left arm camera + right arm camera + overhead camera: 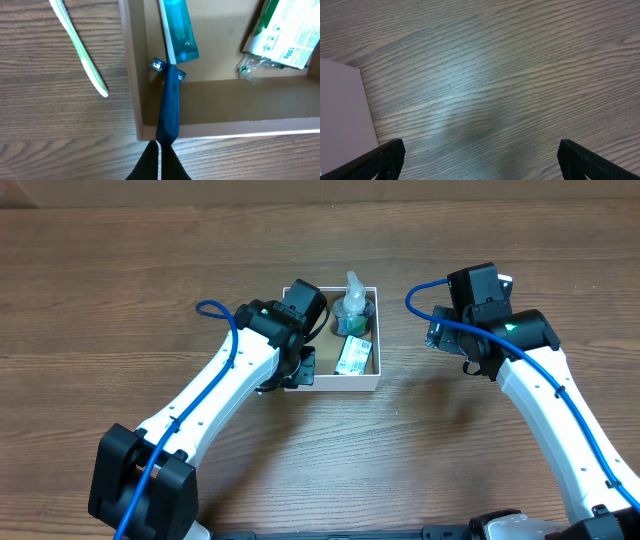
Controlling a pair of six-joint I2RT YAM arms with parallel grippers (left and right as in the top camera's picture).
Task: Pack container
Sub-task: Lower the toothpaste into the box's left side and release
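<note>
Left jaws clamp razor (179,30) inside box (131,75), near its corner; I'd lay it flat, then release. Right jaws open.

Left claw (160,154) seemingly pinched shut, right claw (480,152) spread wide

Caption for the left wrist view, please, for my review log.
Left gripper holds a dark blue razor reaching into the white-walled brown cardboard box; a green-and-white toothbrush lies outside on the wooden table.
</note>
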